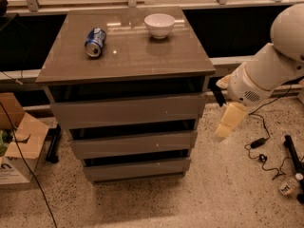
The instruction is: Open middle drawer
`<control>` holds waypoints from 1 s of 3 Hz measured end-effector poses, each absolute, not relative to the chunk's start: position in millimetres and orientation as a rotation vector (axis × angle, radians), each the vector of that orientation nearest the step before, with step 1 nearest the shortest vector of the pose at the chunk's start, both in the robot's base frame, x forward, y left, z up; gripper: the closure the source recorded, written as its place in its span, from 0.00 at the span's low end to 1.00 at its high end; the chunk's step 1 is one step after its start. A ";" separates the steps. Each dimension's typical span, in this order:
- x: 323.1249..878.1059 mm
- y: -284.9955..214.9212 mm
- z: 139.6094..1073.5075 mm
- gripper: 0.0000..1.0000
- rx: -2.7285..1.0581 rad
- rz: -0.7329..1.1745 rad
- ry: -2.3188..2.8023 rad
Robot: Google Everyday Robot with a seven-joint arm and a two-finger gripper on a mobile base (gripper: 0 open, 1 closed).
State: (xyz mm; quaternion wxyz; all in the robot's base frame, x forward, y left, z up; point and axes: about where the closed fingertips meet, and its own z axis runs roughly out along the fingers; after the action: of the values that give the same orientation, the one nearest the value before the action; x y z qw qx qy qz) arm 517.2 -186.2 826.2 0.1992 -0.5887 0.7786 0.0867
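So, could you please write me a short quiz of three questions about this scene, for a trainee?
1. True or false: the gripper touches the middle drawer.
2. What lies on its side on the cabinet top? A) a can B) a book C) a spoon
3. Fill in: the white ___ stands upright near the can.

Key: 1 false, it hangs apart, at the cabinet's right side in the picture; 2 A; 3 bowl.
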 end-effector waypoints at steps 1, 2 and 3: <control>513.4 -170.0 798.0 0.00 -1.642 0.267 2.180; 517.7 -148.7 760.7 0.00 -1.639 0.289 2.156; 527.6 -130.5 726.2 0.00 -1.629 0.350 2.132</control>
State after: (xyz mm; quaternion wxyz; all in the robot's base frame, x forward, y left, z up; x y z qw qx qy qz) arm 527.6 -130.5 726.2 0.2159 -0.5878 0.7694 0.1262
